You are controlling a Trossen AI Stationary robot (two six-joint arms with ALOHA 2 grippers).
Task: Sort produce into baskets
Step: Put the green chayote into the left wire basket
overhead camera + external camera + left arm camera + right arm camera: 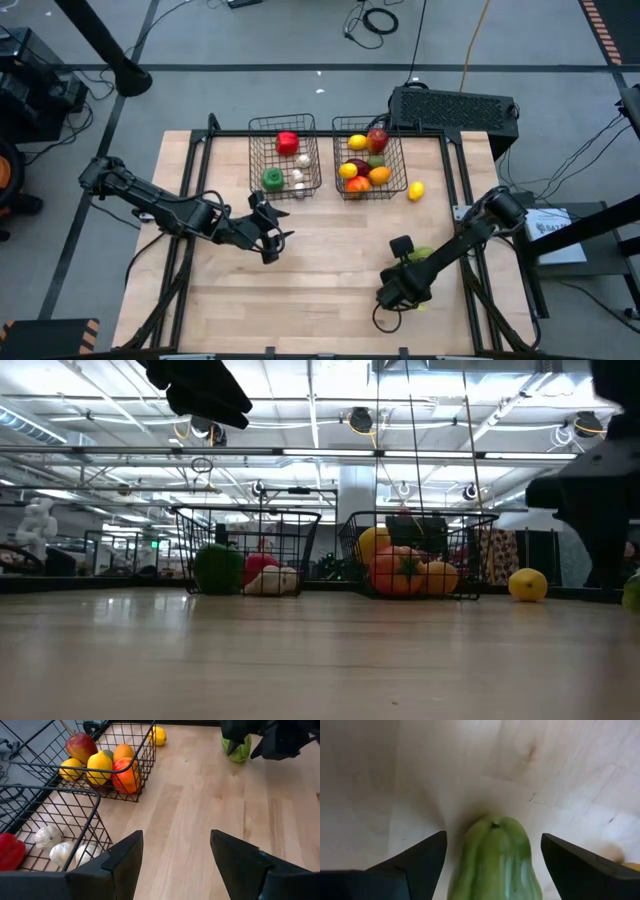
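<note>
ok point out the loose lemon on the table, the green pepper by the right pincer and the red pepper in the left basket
lemon [416,189]: high view, middle of its yellow skin.
green pepper [495,857]: right wrist view, upper side below the stem dimple.
red pepper [287,143]: high view, its top.

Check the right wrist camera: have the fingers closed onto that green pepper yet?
No. The right gripper straddles the green pepper on the table, with bare wood showing between each finger and the pepper.

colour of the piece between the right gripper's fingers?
Light green, glossy and ribbed. Shows best in the right wrist view, lying on the table between the open right gripper fingers.
</note>
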